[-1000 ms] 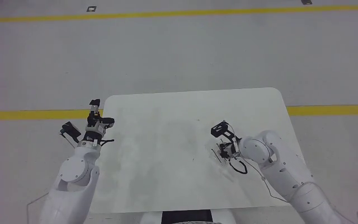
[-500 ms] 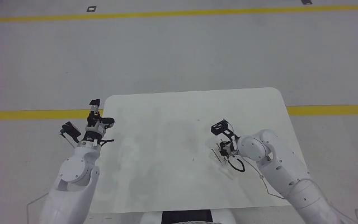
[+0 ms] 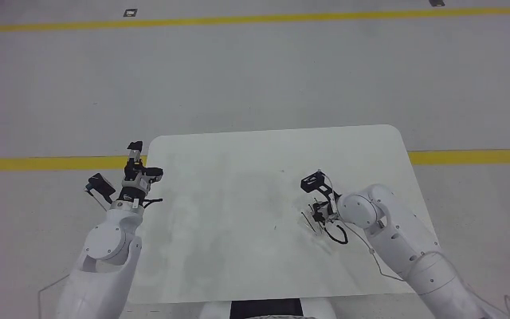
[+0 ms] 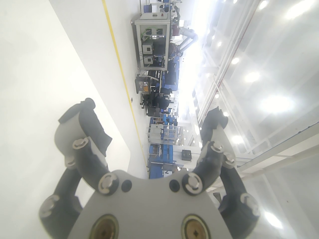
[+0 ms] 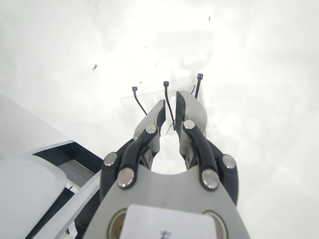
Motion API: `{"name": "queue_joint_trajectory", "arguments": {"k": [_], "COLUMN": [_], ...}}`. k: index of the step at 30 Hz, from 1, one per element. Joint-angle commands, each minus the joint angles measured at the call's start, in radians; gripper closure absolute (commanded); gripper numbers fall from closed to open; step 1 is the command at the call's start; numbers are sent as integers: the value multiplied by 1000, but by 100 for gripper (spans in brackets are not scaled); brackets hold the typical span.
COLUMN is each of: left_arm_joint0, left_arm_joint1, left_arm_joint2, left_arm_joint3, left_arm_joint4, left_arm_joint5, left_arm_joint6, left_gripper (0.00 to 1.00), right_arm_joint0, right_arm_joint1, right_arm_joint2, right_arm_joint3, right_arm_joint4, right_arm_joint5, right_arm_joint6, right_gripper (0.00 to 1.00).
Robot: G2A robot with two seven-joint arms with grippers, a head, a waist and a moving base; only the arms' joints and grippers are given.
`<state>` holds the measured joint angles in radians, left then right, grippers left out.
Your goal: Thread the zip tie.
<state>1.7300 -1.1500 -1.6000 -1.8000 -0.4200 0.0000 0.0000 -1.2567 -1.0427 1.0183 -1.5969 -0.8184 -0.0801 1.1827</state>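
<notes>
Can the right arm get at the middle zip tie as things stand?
Probably yes. The right gripper hangs over the middle zip tie with its jaws open on either side of the strap, and nothing else stands between them.

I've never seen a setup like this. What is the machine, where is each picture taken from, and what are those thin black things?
It is a robot with two white arms, each ending in a two-fingered gripper. The top view looks down from above the arms onto a white table. The other two pictures come from cameras on the wrists, so each shows its own gripper. The left gripper is open, holds nothing, and sits by the table's edge. The right gripper is over three black zip ties standing in what looks like a clear holder. Its fingers flank the middle zip tie with a small gap, not visibly pinching it.
</notes>
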Motion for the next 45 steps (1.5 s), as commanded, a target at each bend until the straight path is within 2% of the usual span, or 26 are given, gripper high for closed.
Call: {"name": "queue_joint_trajectory", "arguments": {"k": [1, 6, 8, 14, 17, 22, 27, 32, 34, 45], "left_arm_joint0": [0, 0, 0, 0, 0, 0, 0, 0, 0, 0], "left_arm_joint1": [0, 0, 0, 0, 0, 0, 0, 0, 0, 0], "left_arm_joint2": [0, 0, 0, 0, 0, 0, 0, 0, 0, 0], "left_arm_joint3": [0, 0, 0, 0, 0, 0, 0, 0, 0, 0], "left_arm_joint4": [0, 0, 0, 0, 0, 0, 0, 0, 0, 0], "left_arm_joint5": [0, 0, 0, 0, 0, 0, 0, 0, 0, 0], "left_arm_joint6": [0, 0, 0, 0, 0, 0, 0, 0, 0, 0], "left_gripper": [0, 0, 0, 0, 0, 0, 0, 0, 0, 0], "right_arm_joint0": [4, 14, 17, 15, 2, -48, -119, -197, -216, -216], "right_arm_joint1": [-1, -4, -4, -2, 2, 19, 38, 56, 61, 61], "right_arm_joint2": [-3, -11, -12, -5, 9, 70, 159, 267, 299, 299], "right_arm_joint3": [8, 23, 28, 21, -9, -99, -186, -259, -264, -264], "right_arm_joint4": [5, 15, 18, 22, 18, 37, 101, 218, 276, 276], "right_arm_joint5": [-3, -9, -10, -13, -10, -24, -83, -191, -234, -234], "right_arm_joint6": [-2, -3, -4, -9, -5, -2, -34, -90, -104, -104], "right_gripper": [88, 90, 100, 100, 100, 100, 100, 100, 100, 100]}}
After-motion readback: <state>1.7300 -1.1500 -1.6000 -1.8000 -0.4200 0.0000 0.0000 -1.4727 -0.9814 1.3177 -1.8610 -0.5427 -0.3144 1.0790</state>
